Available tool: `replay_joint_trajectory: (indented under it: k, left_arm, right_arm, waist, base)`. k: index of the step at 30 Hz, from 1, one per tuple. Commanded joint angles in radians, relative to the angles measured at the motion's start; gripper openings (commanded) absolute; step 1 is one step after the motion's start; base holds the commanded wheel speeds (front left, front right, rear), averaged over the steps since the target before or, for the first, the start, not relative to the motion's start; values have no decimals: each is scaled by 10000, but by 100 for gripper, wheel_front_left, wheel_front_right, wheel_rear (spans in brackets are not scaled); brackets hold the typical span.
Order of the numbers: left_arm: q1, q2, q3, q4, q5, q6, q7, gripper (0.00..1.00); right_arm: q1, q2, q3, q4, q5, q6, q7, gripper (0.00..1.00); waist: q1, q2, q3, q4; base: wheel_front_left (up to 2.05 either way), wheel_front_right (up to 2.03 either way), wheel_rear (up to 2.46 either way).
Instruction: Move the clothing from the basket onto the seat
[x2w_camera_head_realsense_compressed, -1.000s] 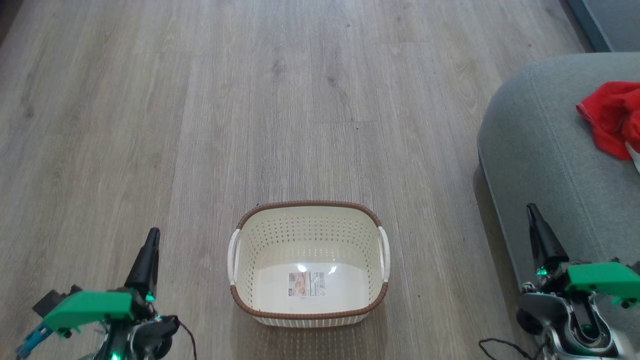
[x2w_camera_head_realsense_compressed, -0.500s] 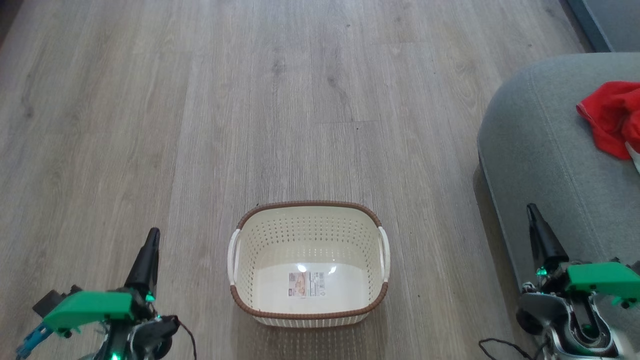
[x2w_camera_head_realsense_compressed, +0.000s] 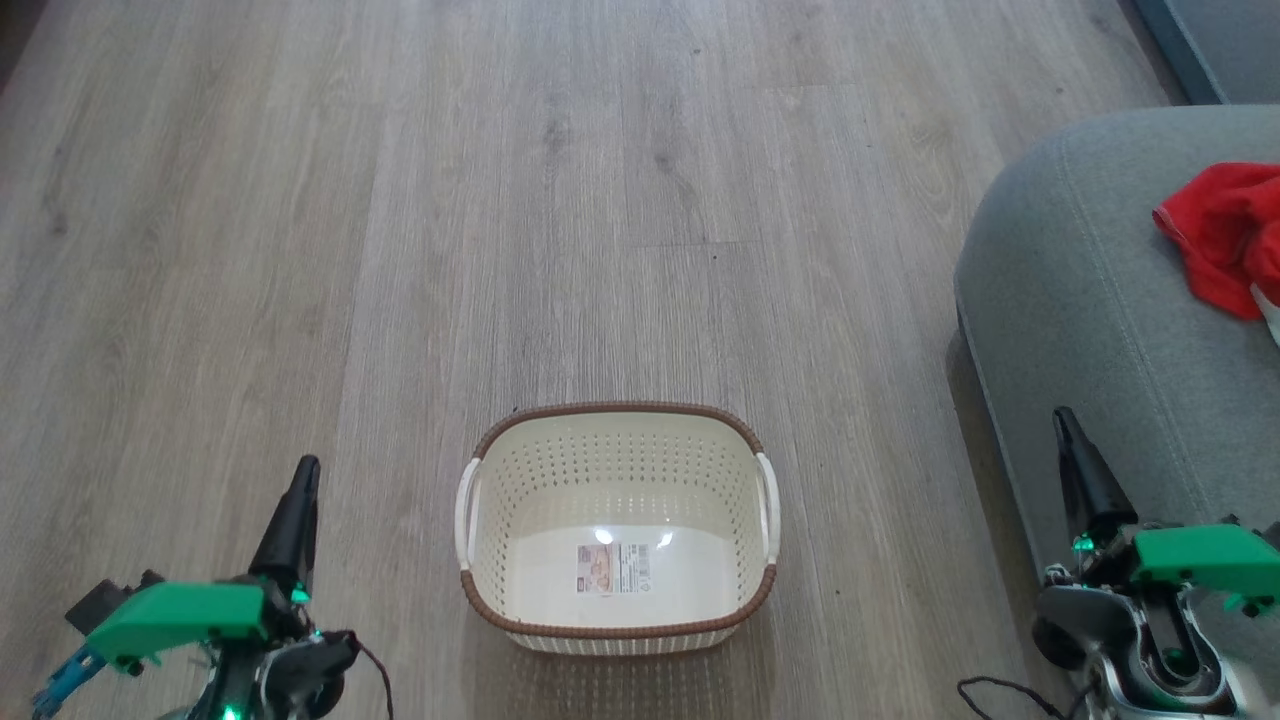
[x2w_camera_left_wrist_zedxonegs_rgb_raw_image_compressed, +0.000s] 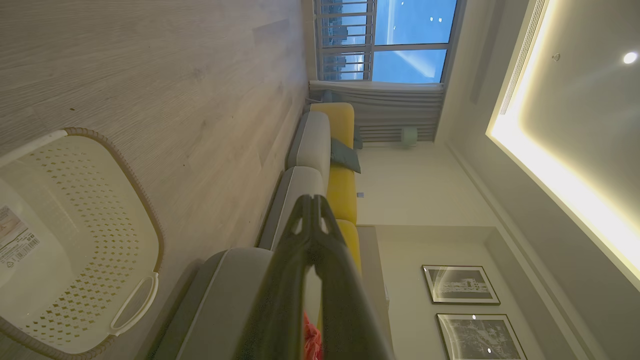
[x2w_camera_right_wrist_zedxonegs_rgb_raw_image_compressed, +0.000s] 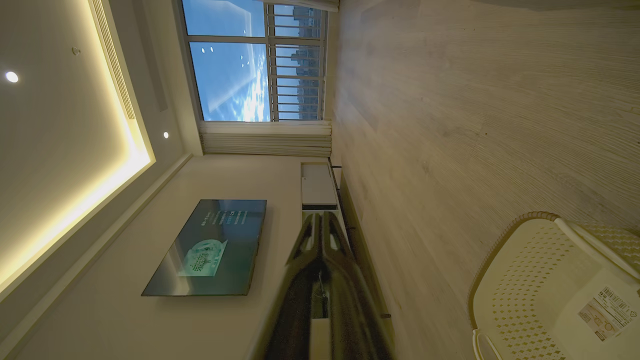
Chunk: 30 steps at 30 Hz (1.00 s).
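Nothing moved: one basket (x2w_camera_head_realsense_compressed: 615, 408); one clothing heap (x2w_camera_head_realsense_compressed: 1215, 235) on one seat (x2w_camera_head_realsense_compressed: 1080, 300); left claw (x2w_camera_head_realsense_compressed: 306, 468), right claw (x2w_camera_head_realsense_compressed: 1062, 418) pressed together.

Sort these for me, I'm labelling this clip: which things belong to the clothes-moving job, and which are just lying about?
Job:
clothing
basket, now empty
seat

Just about:
floor
TV
window
framed pictures

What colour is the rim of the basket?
Brown, with a woven look, around the cream basket; clearest in the head view.
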Motion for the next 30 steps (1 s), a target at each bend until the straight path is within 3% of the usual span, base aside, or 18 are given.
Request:
replay_joint_trajectory:
  k: [1,30]
  left_arm:
    - [-482,133,338,-344,-60,-92,71,0]
    - [-482,133,337,-344,-61,-92,71,0]
  right_arm:
    - [-197,-31,174,-397,60,2,43,0]
    - [-197,-31,174,-397,60,2,43,0]
  waist:
    - [0,0,0,0]
    - [0,0,0,0]
  base:
    - [0,0,0]
    - [0,0,0]
